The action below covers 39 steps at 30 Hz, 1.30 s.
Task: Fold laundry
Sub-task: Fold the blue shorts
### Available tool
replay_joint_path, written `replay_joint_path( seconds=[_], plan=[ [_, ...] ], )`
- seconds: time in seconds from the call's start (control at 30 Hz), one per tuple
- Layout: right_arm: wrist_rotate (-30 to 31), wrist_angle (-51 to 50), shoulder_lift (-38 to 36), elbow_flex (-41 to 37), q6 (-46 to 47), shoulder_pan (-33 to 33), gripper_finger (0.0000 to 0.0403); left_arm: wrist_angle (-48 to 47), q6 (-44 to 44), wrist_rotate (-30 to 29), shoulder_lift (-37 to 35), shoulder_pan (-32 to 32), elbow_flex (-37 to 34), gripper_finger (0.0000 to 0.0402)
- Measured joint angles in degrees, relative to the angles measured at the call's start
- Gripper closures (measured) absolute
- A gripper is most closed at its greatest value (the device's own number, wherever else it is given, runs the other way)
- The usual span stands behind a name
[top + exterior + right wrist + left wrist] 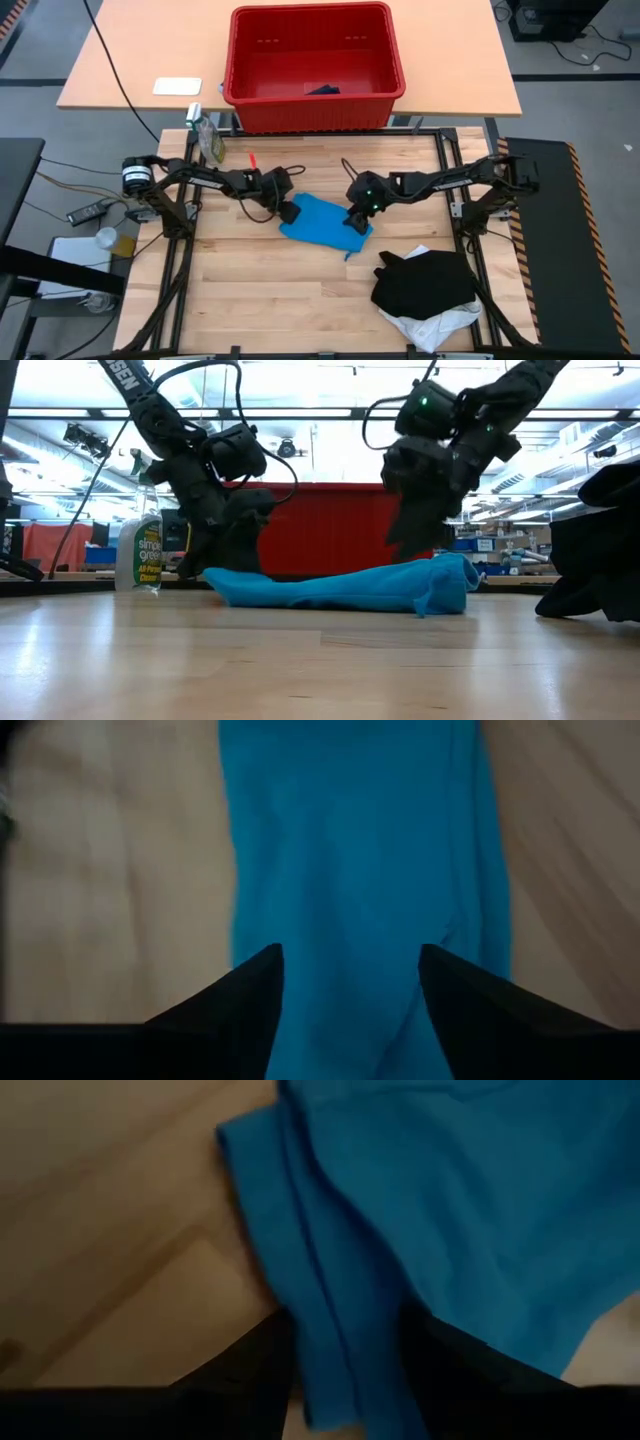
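The bright blue garment (325, 222) lies folded into an oblong on the wooden table's middle. My left gripper (290, 212) is low at its left end, open, and in the left wrist view (345, 1380) its fingers straddle a folded edge of the cloth (330, 1330). My right gripper (358, 218) is open over the garment's right end, the blue cloth (350, 870) showing between its fingers (250, 1005). The black garment (425, 280) is heaped at the near right on top of the white one (435, 325). My left gripper comes slanting down from the table's left onto the blue garment's left edge (320, 1370), one finger on each side of a fold; whether the fingertips touch the cloth I cannot tell. My right gripper slants down from the right over the garment's right end (440, 575); touch cannot be told.
A red plastic basket (315, 65) stands on the far table, a dark item inside. A spray bottle (207, 135) stands at the far left corner. A small red thing (252, 159) lies left of centre. Bare wood lies along the near left.
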Motion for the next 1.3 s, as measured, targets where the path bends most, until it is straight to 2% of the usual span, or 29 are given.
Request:
replay_joint_path(
  seconds=[0.13, 0.23, 0.4, 0.5, 0.57, 0.7, 0.83, 0.97, 1.03, 1.17, 1.3],
  plan=[
    [0.77, 0.33, 4.38, 0.00, -5.21, 0.51, 0.0175, 0.14, 2.28, -0.05, 0.05, 0.00, 0.00, 0.0231],
    [1.80, 2.22, 8.38, 0.00, -7.79, 0.82, 0.0186, 0.13, 2.75, -0.26, 0.05, 0.00, 0.00, 0.0258],
    [3.32, 4.56, 12.86, 0.48, -7.95, 0.90, 0.0201, 1.51, 2.42, -0.25, 0.09, -1.22, 0.00, 0.0335],
    [6.01, 4.43, 13.13, 0.50, -7.56, 1.49, 0.0206, 1.71, 2.40, -0.18, 0.09, -2.47, 0.00, 0.0388],
    [7.90, 4.45, 12.78, 0.39, -7.52, 1.92, 0.0210, 2.69, 2.38, 0.55, 0.09, -3.01, 0.00, 0.0393],
    [9.78, 3.46, 12.45, 1.25, -7.36, 2.46, 0.0218, 7.03, 1.16, 6.30, -1.63, -3.17, 0.41, 0.0398],
    [10.60, 3.03, 12.61, 2.32, -7.28, 2.46, 0.0225, 8.48, 0.92, 7.78, -3.46, -3.66, 3.60, 0.0399],
    [10.59, 3.08, 12.65, 2.45, -6.42, 2.36, 0.0230, 8.40, 0.89, 7.48, -3.29, -5.85, 8.41, 0.0400],
    [10.59, 3.33, 12.67, 2.45, -6.48, 2.36, 0.0231, 8.82, 1.58, 5.55, -2.60, -7.44, 10.81, 0.0400],
    [10.59, 5.33, 12.79, 2.37, -8.30, 2.33, 0.0231, 8.86, 1.72, 0.45, 0.01, -10.20, 13.12, 0.0401],
    [9.60, 7.58, 12.43, 2.23, -7.63, 2.15, 0.0231, 13.92, -1.73, -0.21, 4.01, -12.23, 13.29, 0.0401]
  ],
)
